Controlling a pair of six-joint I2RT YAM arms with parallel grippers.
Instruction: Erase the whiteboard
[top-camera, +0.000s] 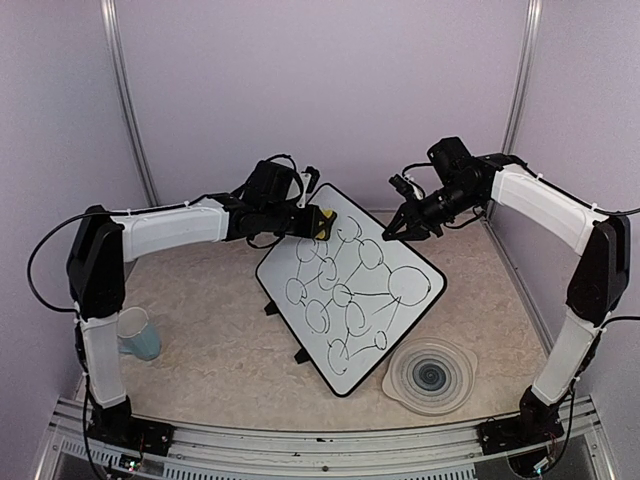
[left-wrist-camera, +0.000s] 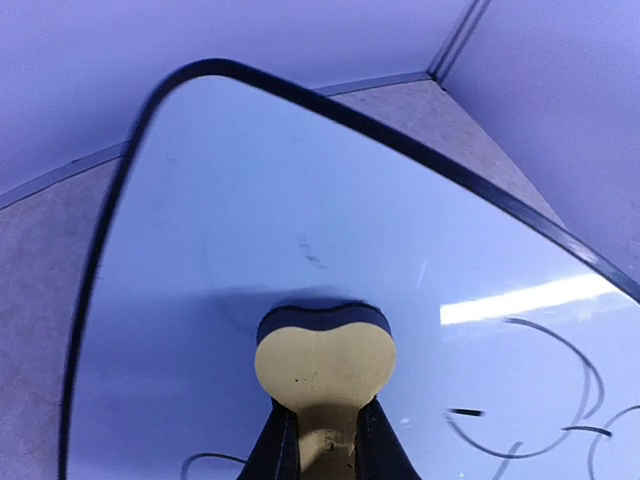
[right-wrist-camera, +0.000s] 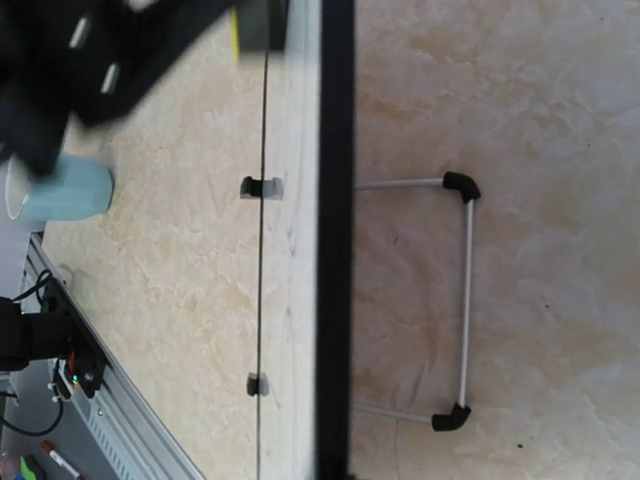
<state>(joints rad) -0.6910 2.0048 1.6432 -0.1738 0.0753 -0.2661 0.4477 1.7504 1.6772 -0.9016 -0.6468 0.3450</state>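
Note:
The whiteboard (top-camera: 412, 288) stands tilted at mid table, black-framed, covered with black marker ovals and lines. Its far corner is wiped clean in the left wrist view (left-wrist-camera: 300, 180). My left gripper (top-camera: 316, 222) is shut on a yellow eraser (top-camera: 323, 222) with a dark felt face (left-wrist-camera: 325, 360), pressed on the board near that corner; the dark fingers (left-wrist-camera: 268, 450) squeeze its sides. My right gripper (top-camera: 393, 232) is at the board's upper right edge and appears closed on the frame (right-wrist-camera: 335, 250), seen edge-on; its fingers are hidden in the right wrist view.
A light blue cup (top-camera: 138, 333) stands at the left, also in the right wrist view (right-wrist-camera: 60, 190). A round ribbed grey-white plate (top-camera: 430, 375) lies at the front right. The board's wire stand (right-wrist-camera: 466, 300) rests behind it. Walls close in on the sides.

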